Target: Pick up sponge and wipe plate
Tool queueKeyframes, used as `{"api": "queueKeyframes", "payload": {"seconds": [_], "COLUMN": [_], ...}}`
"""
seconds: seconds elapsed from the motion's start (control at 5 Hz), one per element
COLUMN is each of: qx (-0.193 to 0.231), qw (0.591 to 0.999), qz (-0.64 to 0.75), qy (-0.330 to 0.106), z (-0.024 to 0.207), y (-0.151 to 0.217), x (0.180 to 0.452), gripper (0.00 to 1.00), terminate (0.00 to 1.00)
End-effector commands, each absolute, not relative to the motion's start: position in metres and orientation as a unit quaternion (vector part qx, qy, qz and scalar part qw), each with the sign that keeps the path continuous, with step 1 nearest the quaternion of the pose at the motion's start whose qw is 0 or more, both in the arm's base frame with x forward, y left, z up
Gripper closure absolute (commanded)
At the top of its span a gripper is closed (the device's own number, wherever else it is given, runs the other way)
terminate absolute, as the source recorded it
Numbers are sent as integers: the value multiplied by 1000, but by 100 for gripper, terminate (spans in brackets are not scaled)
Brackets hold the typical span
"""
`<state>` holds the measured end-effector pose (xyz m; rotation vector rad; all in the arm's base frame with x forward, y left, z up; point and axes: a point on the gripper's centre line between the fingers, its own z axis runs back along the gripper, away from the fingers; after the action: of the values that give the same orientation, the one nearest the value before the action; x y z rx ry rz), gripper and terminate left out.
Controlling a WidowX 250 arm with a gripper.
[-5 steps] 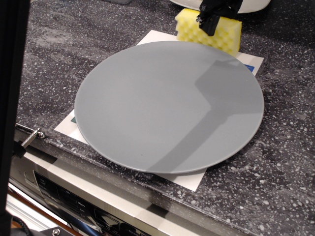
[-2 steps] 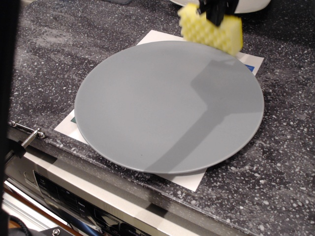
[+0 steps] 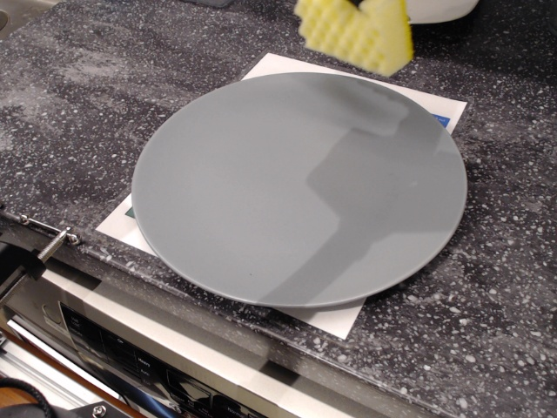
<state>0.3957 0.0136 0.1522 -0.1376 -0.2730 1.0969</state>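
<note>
The yellow bumpy sponge hangs in the air at the top of the view, above the far rim of the plate. The large round matte grey plate lies flat on the counter. Only a dark sliver of my gripper shows at the top edge, pinching the sponge's top. The rest of the gripper is out of frame. Its shadow falls across the right half of the plate.
A white paper sheet lies under the plate on the dark speckled counter. A white object sits at the top right. A metal clip and an appliance panel run along the counter's front edge.
The sponge has risen off the counter behind the plate and moved up and a little left. The gripper has gone almost out of frame at the top. The shadow on the plate has shifted left.
</note>
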Motion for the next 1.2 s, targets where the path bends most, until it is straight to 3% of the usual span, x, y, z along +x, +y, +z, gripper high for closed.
{"api": "queueKeyframes", "payload": {"seconds": [0.0, 0.2, 0.4, 1.0], "qx": [-48, -35, -37, -46], "qw": [852, 854, 856, 906], "qz": [473, 456, 458, 390], "qy": [-219, -247, -237, -158], "z": [122, 99, 104, 109], "y": [35, 45, 46, 53], "x": [373, 383, 392, 324], "gripper": [100, 100, 100, 100], "terminate": [0, 0, 0, 0]}}
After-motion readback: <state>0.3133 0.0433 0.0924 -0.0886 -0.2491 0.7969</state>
